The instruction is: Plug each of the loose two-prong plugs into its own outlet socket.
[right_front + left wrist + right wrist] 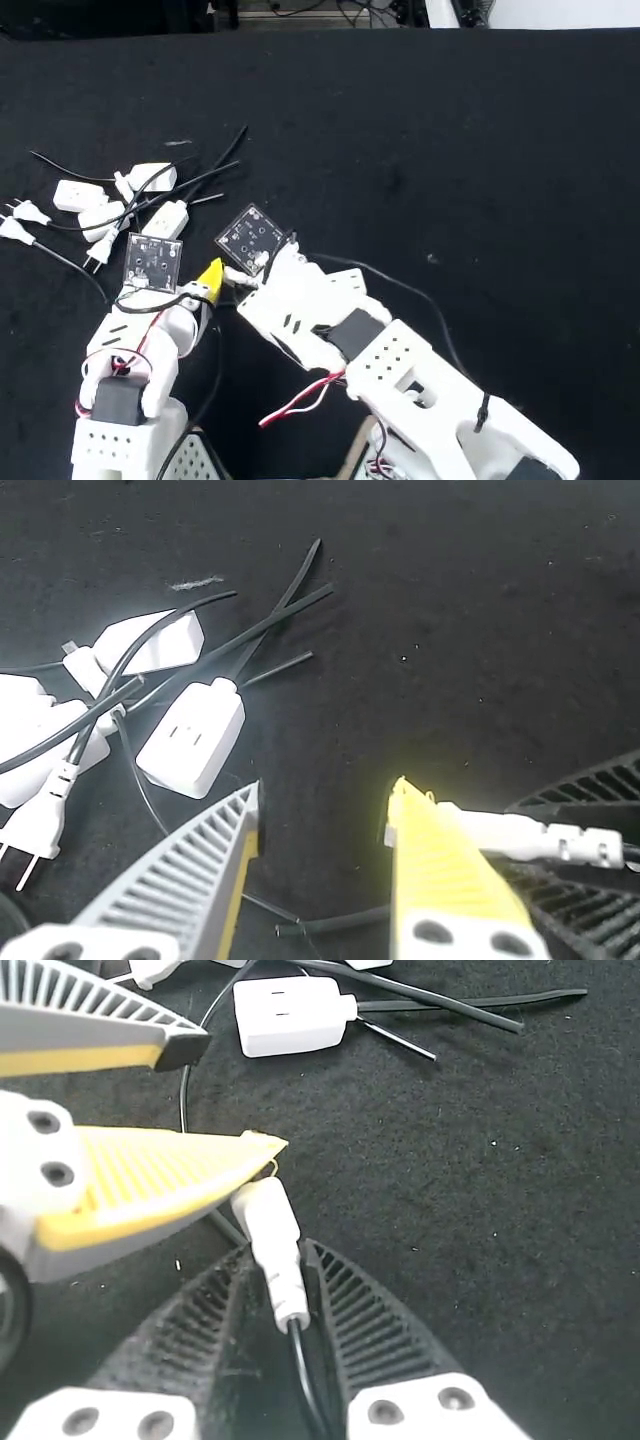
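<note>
The right hand (278,1255) is clamped on a white plug (268,1222), low over the black bench (450,150), left of centre. The plug's front end rests against the yellow finger (150,1185) of the left hand (325,785), whose jaws stand apart. A socket (192,737) lies just beyond. Further sockets (80,195), plugs (30,212) and cords (250,640) cluster to its left.

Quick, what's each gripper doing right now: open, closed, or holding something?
Left gripper: open, with nothing between its fingers.
Right gripper: closed on a white two-prong plug.
</note>
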`<state>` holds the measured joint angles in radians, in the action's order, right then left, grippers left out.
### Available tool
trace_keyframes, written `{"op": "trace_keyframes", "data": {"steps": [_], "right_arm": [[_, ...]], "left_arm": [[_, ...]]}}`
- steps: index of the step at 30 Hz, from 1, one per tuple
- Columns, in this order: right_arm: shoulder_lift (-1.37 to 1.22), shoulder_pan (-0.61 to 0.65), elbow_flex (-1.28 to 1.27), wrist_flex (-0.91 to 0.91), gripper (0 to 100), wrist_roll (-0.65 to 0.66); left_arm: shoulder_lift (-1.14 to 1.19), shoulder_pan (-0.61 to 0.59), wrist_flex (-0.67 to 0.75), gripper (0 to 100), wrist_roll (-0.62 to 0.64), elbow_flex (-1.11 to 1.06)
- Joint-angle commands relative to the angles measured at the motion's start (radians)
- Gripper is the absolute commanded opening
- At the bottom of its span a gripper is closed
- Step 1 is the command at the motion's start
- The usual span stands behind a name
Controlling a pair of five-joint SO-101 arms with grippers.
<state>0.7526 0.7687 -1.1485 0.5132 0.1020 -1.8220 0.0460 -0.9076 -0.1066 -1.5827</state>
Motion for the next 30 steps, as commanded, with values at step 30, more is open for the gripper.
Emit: {"op": "trace_keyframes", "data": {"steps": [30], "right_arm": [[0.008,-0.396,0.466,0.577,1.1,0.074]], "left_arm": [[0.002,-0.156,0.060,21,0.135,0.021]]}}
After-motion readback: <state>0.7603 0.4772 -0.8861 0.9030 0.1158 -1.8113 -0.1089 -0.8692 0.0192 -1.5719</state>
